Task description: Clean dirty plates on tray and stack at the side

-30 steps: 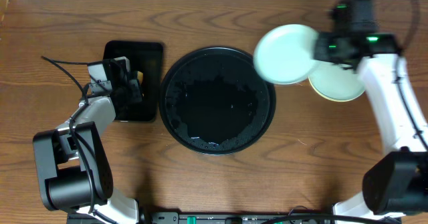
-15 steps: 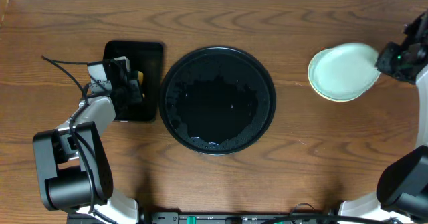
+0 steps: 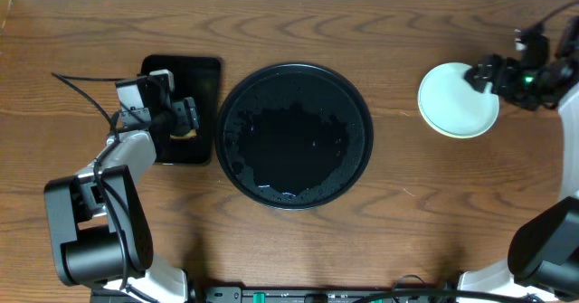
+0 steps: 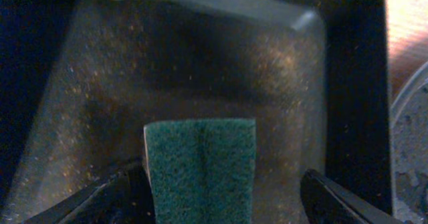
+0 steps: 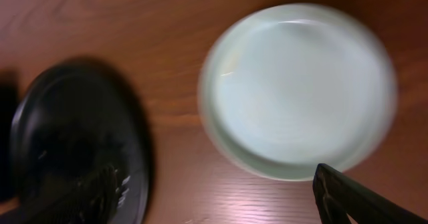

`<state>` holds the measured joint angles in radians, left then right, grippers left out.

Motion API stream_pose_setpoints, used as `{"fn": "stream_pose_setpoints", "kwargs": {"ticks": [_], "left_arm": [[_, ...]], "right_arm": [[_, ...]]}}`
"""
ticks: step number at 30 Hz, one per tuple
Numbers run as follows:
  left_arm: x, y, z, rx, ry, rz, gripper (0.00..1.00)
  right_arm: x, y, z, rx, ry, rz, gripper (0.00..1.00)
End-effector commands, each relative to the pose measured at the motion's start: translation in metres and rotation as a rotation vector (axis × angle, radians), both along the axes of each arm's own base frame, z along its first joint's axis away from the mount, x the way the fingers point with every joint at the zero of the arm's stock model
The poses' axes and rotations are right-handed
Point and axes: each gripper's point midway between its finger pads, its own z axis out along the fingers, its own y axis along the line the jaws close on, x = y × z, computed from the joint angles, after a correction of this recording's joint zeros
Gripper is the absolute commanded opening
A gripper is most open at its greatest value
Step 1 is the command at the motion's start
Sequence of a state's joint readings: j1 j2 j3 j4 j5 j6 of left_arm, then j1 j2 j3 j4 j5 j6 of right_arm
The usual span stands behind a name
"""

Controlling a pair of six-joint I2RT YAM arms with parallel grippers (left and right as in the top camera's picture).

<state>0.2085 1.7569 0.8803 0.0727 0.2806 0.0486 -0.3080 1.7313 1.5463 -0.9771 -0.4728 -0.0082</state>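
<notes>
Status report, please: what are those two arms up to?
Both jaws open: left gripper over sponge, right gripper by plates. Plates stacked beside round tray. Nothing blocking.

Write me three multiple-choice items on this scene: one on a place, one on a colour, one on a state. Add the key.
1. Seen against the round tray, where are the plates?
A. on it
B. on the table, to its right
C. on the table, to its left

2. What colour is the sponge?
A. green
B. yellow
C. pink

3. How does the left end effector stand?
A. shut on the sponge
B. open, with the sponge between its fingers
C. shut on a plate

Key:
1 B: the overhead view shows the plates stacked on bare wood beside the tray, which holds no plate.
2 A: the left wrist view shows a dark green pad.
3 B: one finger stands well clear of the sponge's edge.
</notes>
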Motion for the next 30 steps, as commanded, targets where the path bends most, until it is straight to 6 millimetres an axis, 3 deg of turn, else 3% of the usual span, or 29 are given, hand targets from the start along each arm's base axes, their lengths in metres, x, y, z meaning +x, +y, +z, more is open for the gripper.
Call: {"fn": "stream_pose_setpoints", "kwargs": {"ticks": [1, 6, 7, 16, 30], "left_arm": [[0.007, 0.004, 0.02, 0.018, -0.057, 0.007, 0.82], [0.007, 0.004, 0.02, 0.018, -0.058, 0.007, 0.82], [0.007, 0.004, 0.02, 0.018, -0.058, 0.007, 0.82], [0.007, 0.004, 0.02, 0.018, -0.057, 0.007, 0.83], [0.007, 0.004, 0.02, 0.018, -0.057, 0.007, 0.83]], "right_arm": [[0.0, 0.045, 0.011, 0.065, -0.039, 0.154, 0.92], [-0.005, 0.088, 0.008, 0.05, -0.017, 0.262, 0.95], [-0.006, 0.094, 0.006, 0.033, -0.008, 0.276, 0.99], [-0.017, 0.141, 0.0, -0.025, 0.015, 0.395, 0.99], [-0.019, 0.149, 0.0, -0.025, 0.014, 0.415, 0.99]]}}
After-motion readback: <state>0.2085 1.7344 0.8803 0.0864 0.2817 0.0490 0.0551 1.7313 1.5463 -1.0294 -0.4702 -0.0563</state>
